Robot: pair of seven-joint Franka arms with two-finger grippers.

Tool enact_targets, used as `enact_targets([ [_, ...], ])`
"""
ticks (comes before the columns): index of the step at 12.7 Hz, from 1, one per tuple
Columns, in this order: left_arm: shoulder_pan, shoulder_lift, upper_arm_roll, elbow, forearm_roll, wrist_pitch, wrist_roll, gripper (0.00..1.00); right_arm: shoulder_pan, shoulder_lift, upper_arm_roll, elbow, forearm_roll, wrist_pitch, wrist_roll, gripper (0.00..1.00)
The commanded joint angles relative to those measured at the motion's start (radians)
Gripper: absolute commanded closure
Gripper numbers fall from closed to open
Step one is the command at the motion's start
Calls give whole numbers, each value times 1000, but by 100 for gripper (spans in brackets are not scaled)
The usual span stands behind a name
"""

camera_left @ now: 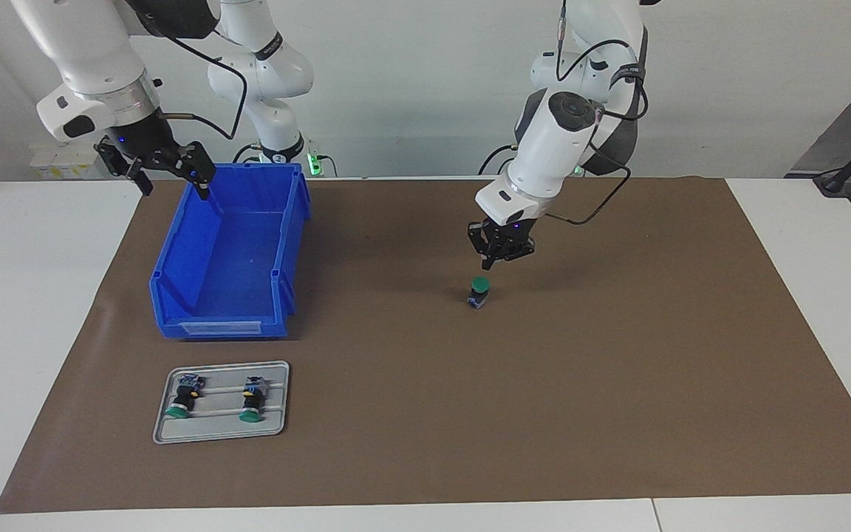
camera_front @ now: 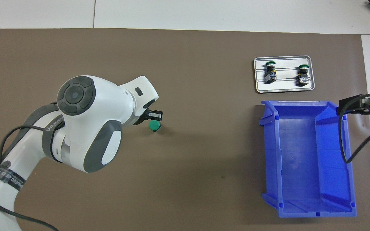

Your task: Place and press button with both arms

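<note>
One button stands upright on the brown mat, green cap up, near the middle of the table. My left gripper hangs over it, shut and holding nothing, with a wide gap above the cap. Two more buttons lie on their sides on a grey tray toward the right arm's end. My right gripper waits open in the air over the rim of the blue bin, with nothing in it.
The blue bin is empty and sits nearer to the robots than the tray. White table shows at both ends of the mat.
</note>
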Motion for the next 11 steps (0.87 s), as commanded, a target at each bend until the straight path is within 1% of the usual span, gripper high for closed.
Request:
enact_targets([
  [1,-23,34,14,-11,27,41,-30,100,-2,-25,0,-27,19,3,-5,0],
  [4,-37,40,14,-47,36,50,-33,100,-2,-25,-1,-27,19,5,-5,0],
  [5,-41,38,14,-66,71,54,-35,100,-2,-25,-1,-27,21,5,-5,0],
  [7,-41,35,14,-104,83,73,-35,100,-2,-25,-1,-27,21,5,-4,0],
  [9,-43,35,13,-117,83,84,-41,100,-2,-25,-1,-27,21,5,-5,0],
  [11,-55,37,13,-124,83,121,-61,100,-2,-25,0,-27,19,5,-5,0],
])
